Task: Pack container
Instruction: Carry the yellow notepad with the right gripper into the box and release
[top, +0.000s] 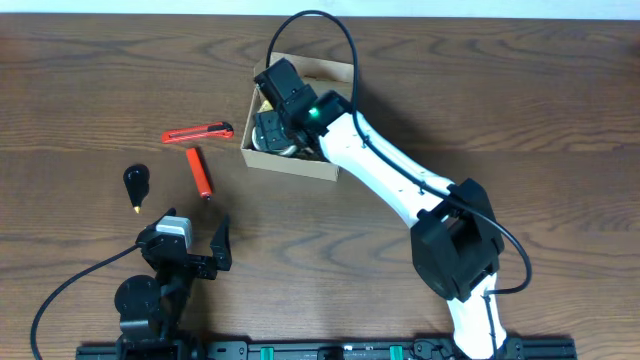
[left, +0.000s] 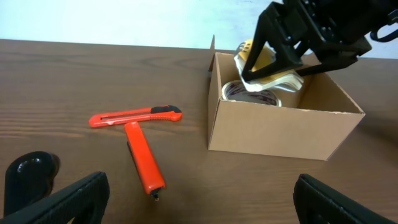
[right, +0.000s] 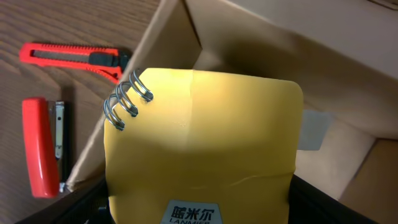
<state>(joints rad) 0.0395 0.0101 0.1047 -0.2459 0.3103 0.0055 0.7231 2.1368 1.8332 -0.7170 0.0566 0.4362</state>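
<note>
The tan cardboard container (top: 290, 165) stands open at the table's back middle; it also shows in the left wrist view (left: 280, 130) and the right wrist view (right: 261, 43). My right gripper (top: 285, 100) (right: 202, 205) is shut on a yellow spiral notebook (right: 199, 137) (left: 258, 59) and holds it tilted over the container's opening. A tape roll (left: 252, 94) lies inside the container, under the notebook. My left gripper (top: 190, 245) (left: 199, 199) is open and empty near the front left of the table.
A red box cutter (top: 198, 132) (left: 135, 116) and a red oblong tool (top: 200, 170) (left: 144, 158) lie left of the container. A black knob-handled tool with a yellow tip (top: 135, 182) lies further left. The right arm's cable arches over the container.
</note>
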